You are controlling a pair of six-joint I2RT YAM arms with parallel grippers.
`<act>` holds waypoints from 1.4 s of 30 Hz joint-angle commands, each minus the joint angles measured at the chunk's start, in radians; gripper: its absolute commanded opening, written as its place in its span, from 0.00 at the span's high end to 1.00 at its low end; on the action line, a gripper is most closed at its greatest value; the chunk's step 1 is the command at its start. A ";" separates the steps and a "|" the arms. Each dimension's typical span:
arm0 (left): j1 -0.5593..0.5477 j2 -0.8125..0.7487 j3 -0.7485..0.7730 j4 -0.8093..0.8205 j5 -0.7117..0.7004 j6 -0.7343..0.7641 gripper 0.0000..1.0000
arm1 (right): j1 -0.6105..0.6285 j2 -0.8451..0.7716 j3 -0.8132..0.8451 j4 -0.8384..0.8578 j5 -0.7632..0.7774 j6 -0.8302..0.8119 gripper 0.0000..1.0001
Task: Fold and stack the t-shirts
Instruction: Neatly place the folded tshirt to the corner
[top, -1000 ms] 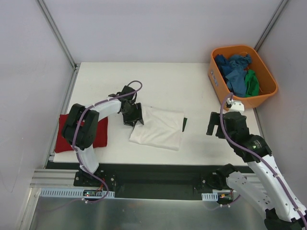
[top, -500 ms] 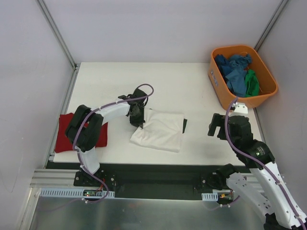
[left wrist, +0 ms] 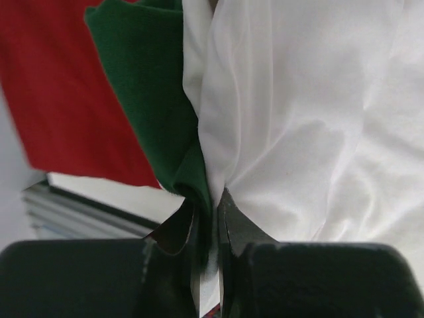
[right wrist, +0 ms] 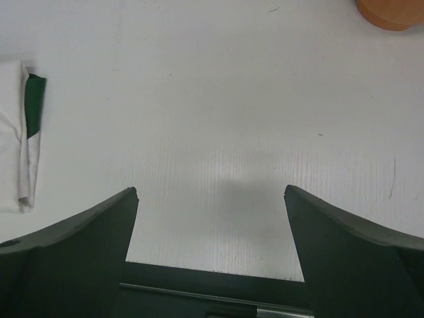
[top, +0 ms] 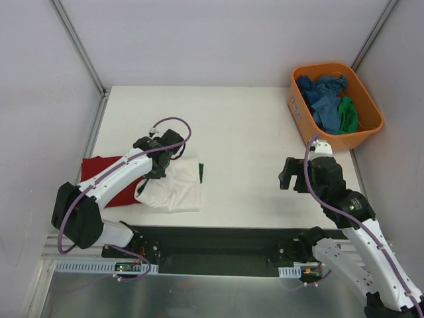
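Observation:
The folded white t-shirt [top: 174, 191] with dark green parts [left wrist: 149, 112] lies at the table's front left, its left side over the edge of the dark red t-shirt [top: 109, 179]. My left gripper [top: 161, 167] is shut on the white t-shirt's left edge; the wrist view shows green and white cloth [left wrist: 298, 119] pinched between the jaws [left wrist: 211, 199], with red cloth [left wrist: 59, 86] beyond. My right gripper [right wrist: 211, 193] hangs open over bare table at the front right [top: 286, 173], nothing between its fingers. It sees the white shirt's edge [right wrist: 16, 139] at far left.
An orange tub [top: 299, 106] at the back right holds blue shirts [top: 324, 99] and a green one [top: 347, 114]. The table's front edge [right wrist: 212, 275] and a black rail run just below the right gripper. White walls enclose the table.
My left gripper shut on the white t-shirt's edge and dragged the folded shirt left, onto the edge of the red one. The right arm shifted only slightly.

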 commanded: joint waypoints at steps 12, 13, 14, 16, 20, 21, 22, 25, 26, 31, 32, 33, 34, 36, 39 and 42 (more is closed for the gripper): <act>0.210 -0.180 0.117 -0.193 -0.419 0.136 1.00 | -0.023 0.013 -0.003 0.048 -0.038 -0.022 0.03; 0.210 -0.189 0.143 -0.193 -0.392 0.142 1.00 | -0.025 0.016 -0.003 0.049 -0.037 -0.021 0.03; 0.210 -0.194 0.159 -0.194 -0.363 0.157 1.00 | -0.026 0.016 -0.003 0.048 -0.035 -0.021 0.03; 0.210 -0.206 0.194 -0.188 -0.303 0.168 1.00 | -0.031 0.021 -0.003 0.049 -0.035 -0.019 0.03; 0.210 -0.224 0.246 -0.189 -0.283 0.189 1.00 | -0.035 0.031 0.000 0.045 -0.038 -0.017 0.03; 0.210 -0.229 0.257 -0.189 -0.278 0.196 1.00 | -0.035 0.033 0.002 0.042 -0.034 -0.016 0.03; 0.209 -0.240 0.278 -0.189 -0.275 0.203 1.00 | -0.037 0.033 0.002 0.040 -0.019 -0.013 0.03; 0.210 -0.251 0.315 -0.194 -0.301 0.214 1.00 | -0.040 0.031 0.003 0.037 -0.002 -0.008 0.03; 0.210 -0.252 0.321 -0.199 -0.309 0.216 1.00 | -0.041 0.033 0.003 0.037 -0.003 -0.008 0.03; 0.212 -0.255 0.364 -0.220 -0.358 0.214 1.00 | -0.046 0.038 0.006 0.034 -0.003 -0.008 0.03; 0.212 -0.255 0.366 -0.222 -0.361 0.222 1.00 | -0.045 0.041 0.006 0.032 -0.005 -0.008 0.03; 0.212 -0.258 0.366 -0.223 -0.369 0.223 1.00 | -0.049 0.041 0.006 0.032 -0.003 -0.008 0.03; 0.213 -0.263 0.361 -0.223 -0.382 0.220 1.00 | -0.048 0.041 0.006 0.032 -0.003 -0.008 0.03; 0.222 -0.269 0.346 -0.222 -0.387 0.202 1.00 | -0.048 0.042 0.005 0.029 -0.006 -0.007 0.03; 0.248 -0.274 0.283 -0.219 -0.366 0.151 1.00 | -0.048 0.044 0.002 0.029 -0.011 -0.007 0.03; 0.273 -0.240 0.207 -0.193 -0.401 0.124 1.00 | -0.049 0.048 0.000 0.029 -0.015 -0.005 0.03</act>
